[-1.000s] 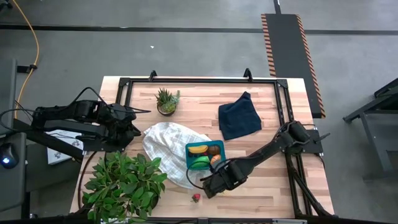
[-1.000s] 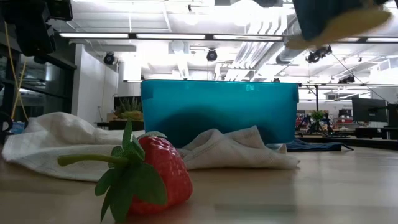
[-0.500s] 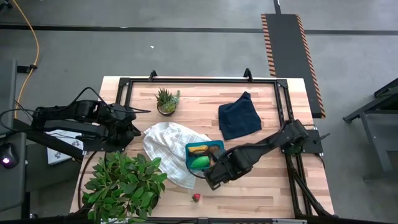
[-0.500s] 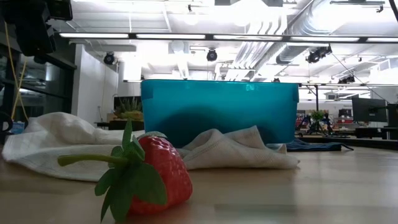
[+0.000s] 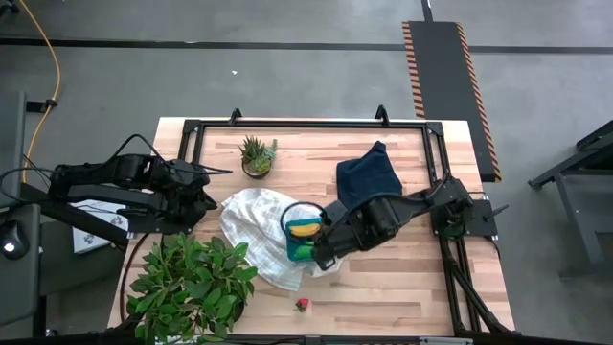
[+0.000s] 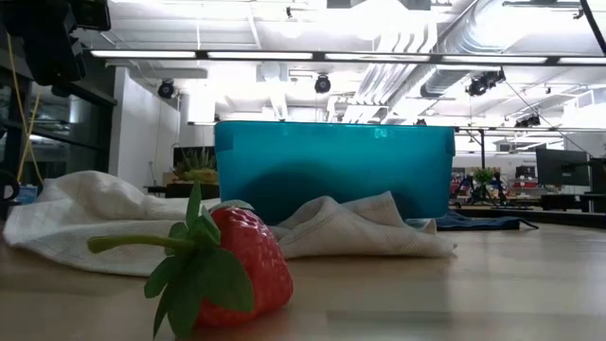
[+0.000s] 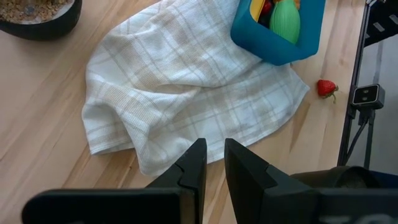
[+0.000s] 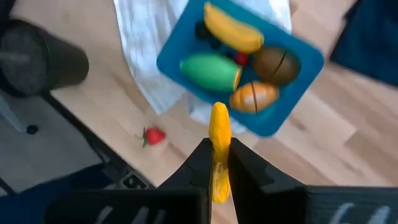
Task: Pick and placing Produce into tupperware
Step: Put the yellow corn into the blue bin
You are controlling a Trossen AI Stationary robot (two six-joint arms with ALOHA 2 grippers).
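The right gripper (image 8: 219, 163) pinches an orange carrot (image 8: 219, 140) above the tupperware (image 5: 291, 236), hiding its right half; left gripper (image 7: 210, 163) closed, empty.

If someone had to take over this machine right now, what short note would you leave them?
Right claw: shut on a small orange piece, probably the carrot, above the teal tupperware.
Left claw: shut, empty, waiting at the table's left edge near the white cloth.
Done: banana, green fruit, brown round one, orange wedge and dark berries are in the box.
Left: drop the orange piece in, then fetch the strawberry lying on the table near the front edge.
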